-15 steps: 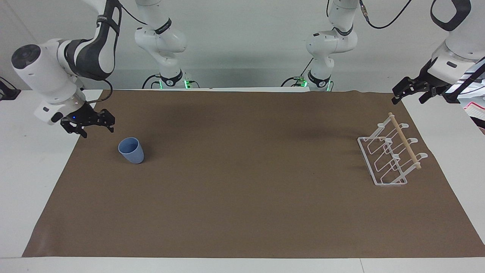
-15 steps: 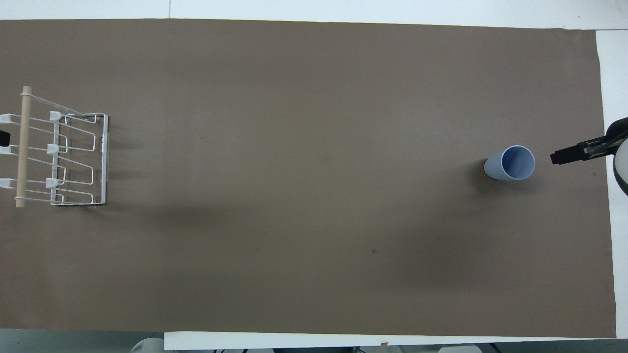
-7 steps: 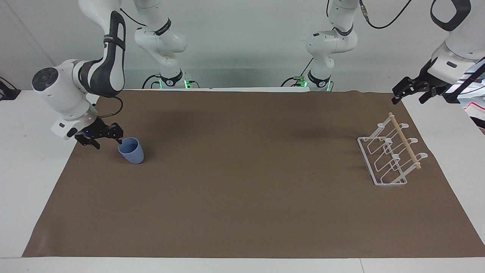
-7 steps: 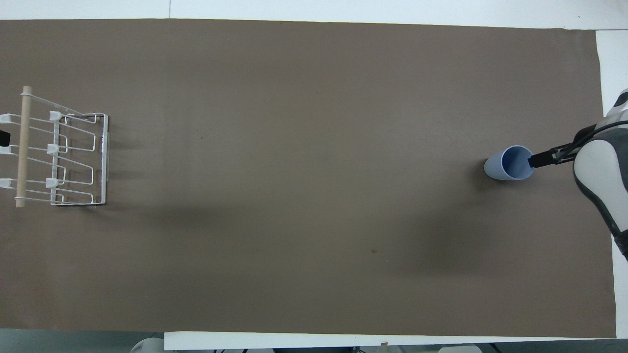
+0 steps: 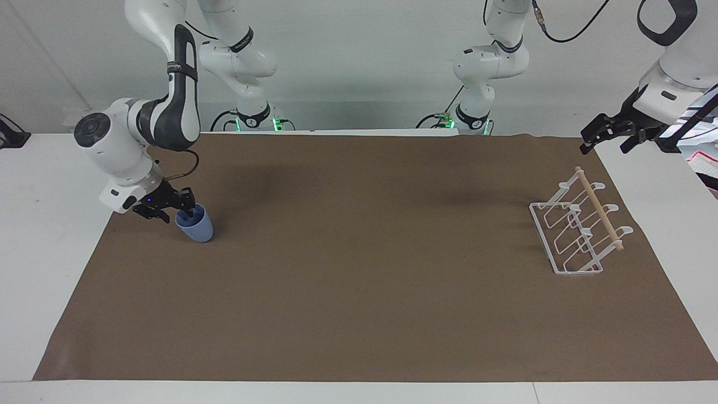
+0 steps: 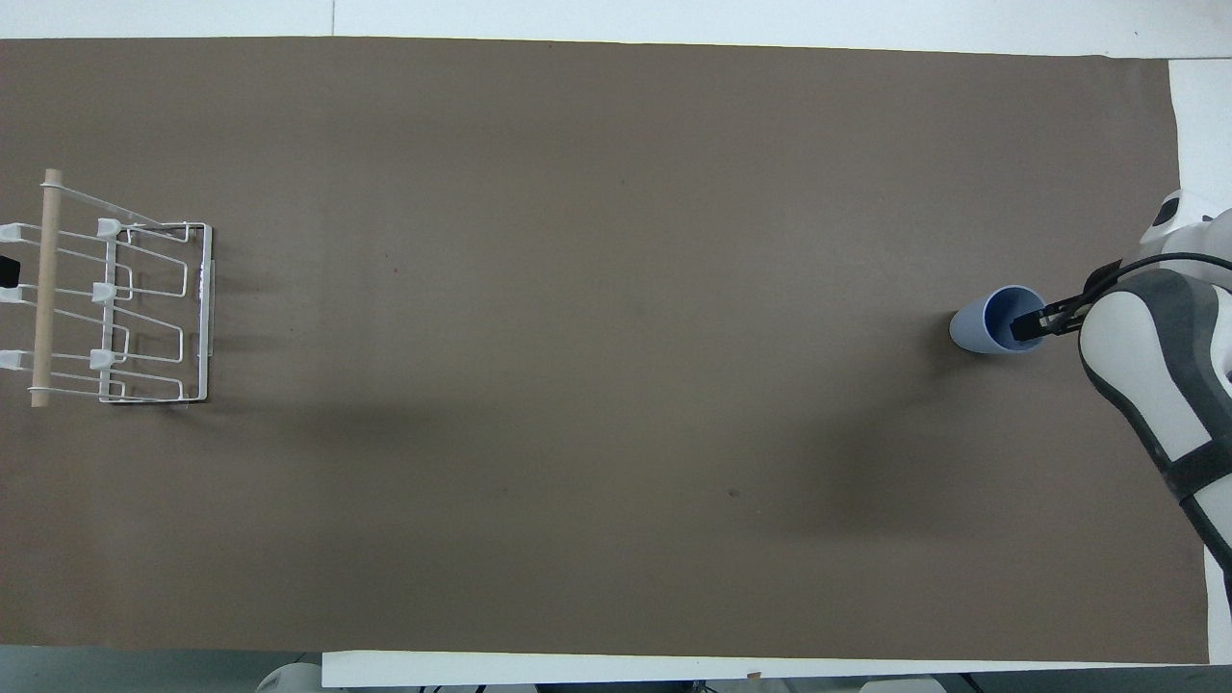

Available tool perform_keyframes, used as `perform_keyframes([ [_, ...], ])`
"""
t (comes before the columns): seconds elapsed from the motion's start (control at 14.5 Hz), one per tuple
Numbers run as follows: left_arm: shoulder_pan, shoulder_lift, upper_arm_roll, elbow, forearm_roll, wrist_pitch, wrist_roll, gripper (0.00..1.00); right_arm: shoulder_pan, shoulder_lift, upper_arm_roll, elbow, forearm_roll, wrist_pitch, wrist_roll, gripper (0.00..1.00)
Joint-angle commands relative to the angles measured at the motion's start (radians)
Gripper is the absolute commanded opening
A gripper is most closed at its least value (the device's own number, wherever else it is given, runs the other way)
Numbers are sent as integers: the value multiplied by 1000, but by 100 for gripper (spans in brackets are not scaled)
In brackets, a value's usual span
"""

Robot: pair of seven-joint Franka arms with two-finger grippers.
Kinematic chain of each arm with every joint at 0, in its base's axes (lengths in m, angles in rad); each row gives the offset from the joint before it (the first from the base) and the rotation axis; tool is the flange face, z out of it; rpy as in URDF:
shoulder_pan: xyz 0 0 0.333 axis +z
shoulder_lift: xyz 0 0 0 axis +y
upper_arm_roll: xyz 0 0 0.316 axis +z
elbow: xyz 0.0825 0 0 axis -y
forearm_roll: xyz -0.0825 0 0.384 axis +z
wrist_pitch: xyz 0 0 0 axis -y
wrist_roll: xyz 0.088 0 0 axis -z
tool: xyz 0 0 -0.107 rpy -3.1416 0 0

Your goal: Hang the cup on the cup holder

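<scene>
Right hand [image 5: 180,210] at the cup's [image 5: 196,226] rim, one finger dipped inside, jaws partly closed about the wall; grip not confirmed. Cup upright on table [image 5: 359,314] at right arm's end; cup holder [image 5: 578,230] well apart, beneath the waiting, wide-open left hand [image 5: 608,137].

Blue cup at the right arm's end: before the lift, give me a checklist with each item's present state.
1. Blue cup upright on the brown mat: ok.
2. Right claw at the cup's rim, one finger inside the mouth: ok.
3. Right claw clamped firmly on the cup wall: cannot tell.
4. White wire cup holder standing at the left arm's end, prongs bare: ok.
5. Mat between cup and holder free of obstacles: ok.
6. Left claw waiting open above the table edge, clear of the holder: ok.
</scene>
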Motion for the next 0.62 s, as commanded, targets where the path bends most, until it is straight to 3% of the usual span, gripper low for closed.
perform_keyframes([
  [0.0, 13, -29, -9, -30, -6, -8, 1, 100, -7, -3, 4, -19, 15, 23, 0, 21],
  [0.21, 16, -30, -8, -30, -6, -18, -1, 100, -7, -3, 4, -19, 15, 23, 0, 1],
  [0.41, 16, -29, -3, -22, -3, -9, -33, 100, -6, 1, 6, 8, 13, -11, -6, 0],
  [0.55, 6, -30, -4, -29, -1, -1, -167, 100, 9, 3, 13, 92, 15, -107, 5, 0],
])
